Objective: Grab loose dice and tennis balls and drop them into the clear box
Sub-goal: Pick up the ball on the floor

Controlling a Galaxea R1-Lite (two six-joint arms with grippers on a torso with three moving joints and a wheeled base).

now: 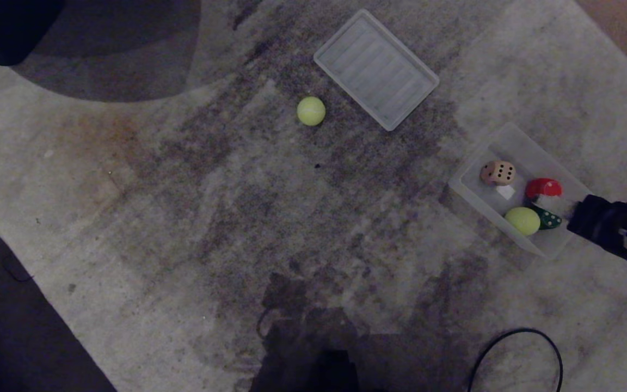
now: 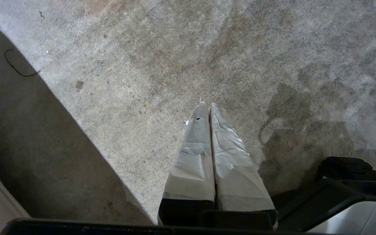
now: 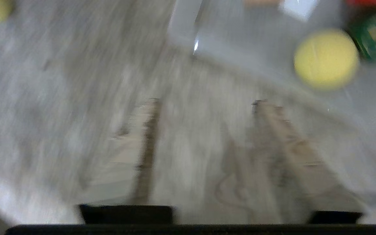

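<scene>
1. The clear box (image 1: 531, 155) is sitting on the rug (image 1: 183, 218) at the right of the head view, turned at an angle.
2. Inside the box a cream die (image 1: 498, 172) is lying toward its upper left, a red die (image 1: 543, 188) to the right of that, and a green die (image 1: 547, 219) below the red one.
3. A tennis ball (image 1: 522, 220) is resting in the box touching the green die on its left side, close to the box's lower wall.
4. A small white scrap (image 1: 506, 191) is lying on the box floor between the cream die and the ball.
5. A second ball (image 1: 311, 110) is sitting loose on the rug in the upper middle of the head view, well apart from the box.
6. The ribbed lid (image 1: 376, 69) is lying flat just to the upper right of that loose ball, not touching it.
7. The right arm (image 1: 618, 228) is reaching in from the right edge, its dark end just beside the box's right corner.
8. The right gripper (image 3: 204, 104) is standing with its fingers spread and nothing between them, over the rug by the box wall in the blurred right wrist view.
9. The left gripper (image 2: 207, 106) is hanging over bare rug with its taped fingers pressed together, holding nothing.
10. A black cable (image 1: 515, 354) is looping across the lower right of the head view.
</scene>
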